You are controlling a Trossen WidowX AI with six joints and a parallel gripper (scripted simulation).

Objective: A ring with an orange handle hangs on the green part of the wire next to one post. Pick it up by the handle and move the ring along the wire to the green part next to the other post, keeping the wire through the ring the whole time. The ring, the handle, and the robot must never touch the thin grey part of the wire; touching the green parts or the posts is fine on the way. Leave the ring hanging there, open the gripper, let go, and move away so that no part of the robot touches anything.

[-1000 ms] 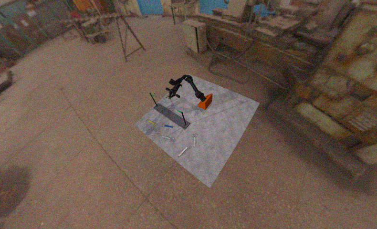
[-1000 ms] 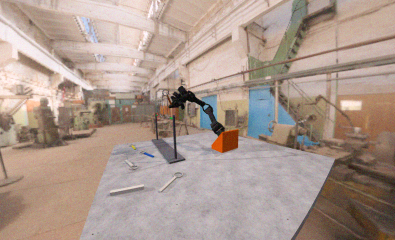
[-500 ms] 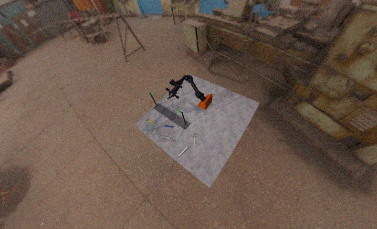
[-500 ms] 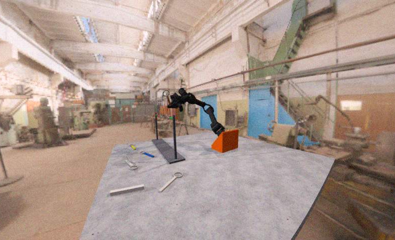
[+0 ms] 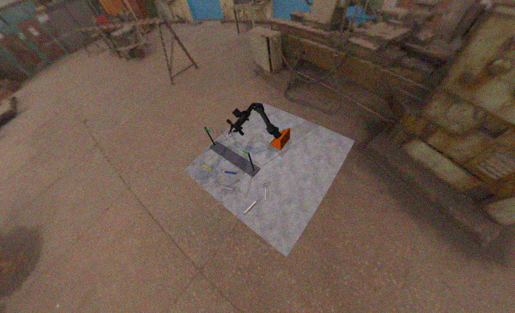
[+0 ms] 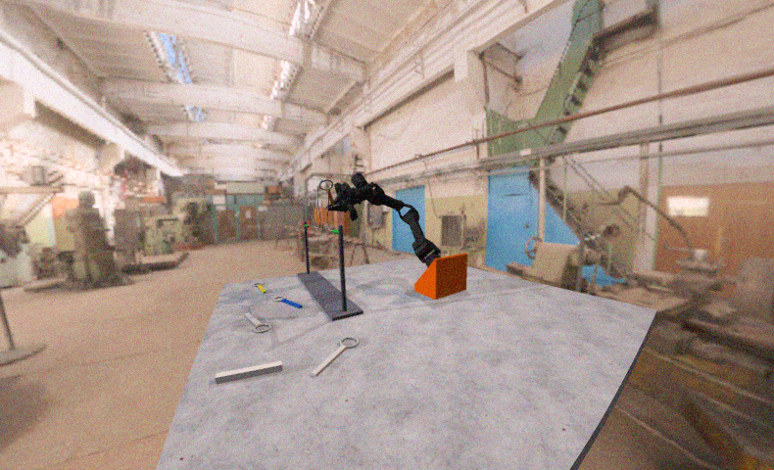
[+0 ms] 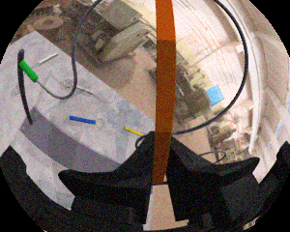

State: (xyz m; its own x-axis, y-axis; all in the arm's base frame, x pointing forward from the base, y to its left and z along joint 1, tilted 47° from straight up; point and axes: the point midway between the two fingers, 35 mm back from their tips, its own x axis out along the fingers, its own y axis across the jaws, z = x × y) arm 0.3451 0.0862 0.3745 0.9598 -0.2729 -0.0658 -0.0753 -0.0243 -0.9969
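Observation:
My gripper (image 5: 231, 131) (image 6: 329, 207) (image 7: 157, 135) is shut on the orange handle (image 6: 330, 198) (image 7: 165, 72), high above the dark base bar (image 5: 233, 157) (image 6: 324, 294) (image 7: 68, 145). The ring (image 6: 326, 180) stands above the handle in the exterior view; it is out of the wrist view. The thin grey wire (image 7: 73, 63) arches up on both sides of the handle. Whether it passes through the ring is too small to tell. One green part (image 5: 245, 152) (image 6: 335, 231) (image 7: 29, 71) is at the near post (image 5: 251, 162) (image 6: 342, 267); the other (image 5: 206, 129) is at the far post (image 5: 210, 137) (image 6: 307, 250).
A blue-handled ring (image 5: 230, 172) (image 6: 290, 303) (image 7: 82, 120) and a yellow-handled ring (image 5: 206, 167) (image 6: 262, 288) lie beside the base bar. Two pale-handled rings and a white bar (image 5: 250, 207) (image 6: 248, 371) lie farther forward. The orange arm mount (image 5: 281, 139) (image 6: 449, 276) is on the other side.

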